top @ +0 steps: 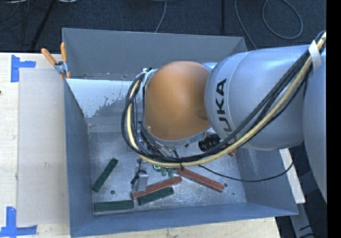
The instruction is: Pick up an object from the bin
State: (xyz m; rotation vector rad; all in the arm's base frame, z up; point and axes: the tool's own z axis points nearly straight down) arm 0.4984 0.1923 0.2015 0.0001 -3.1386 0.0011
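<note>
The big grey arm (266, 98) is closest to us. It comes in from the right, and the picture cuts part of it off. On its end sits a round orange cover (173, 98). Black and yellow cables (127, 125) loop around the orange cover.

The arm and the orange cover hide a big part of the grey bin (74, 141), so I cannot see what lies under them.

Just under the orange cover, toward the front wall of the bin, the gripper (140, 179) pokes out. It is small and grey and hard to make out. I cannot tell if it is wide or narrow, and I cannot see anything held in it.

The gripper is low, right by the left end of a red-brown stick (160, 186). This stick lies flat on the bin floor, under the orange cover and a bit to the front. I cannot tell if the gripper touches it.

A dark green stick (159, 194) lies right beside the red-brown stick, on its front side. They look like they touch.

Another red-brown stick (205, 179) lies to the right under the orange cover. Its upper end is hidden by the cables.

A tilted green stick (104, 174) lies off to the left of the orange cover, by itself. One more flat green stick (114, 206) lies in front and to the left of the cover, along the front wall.
</note>
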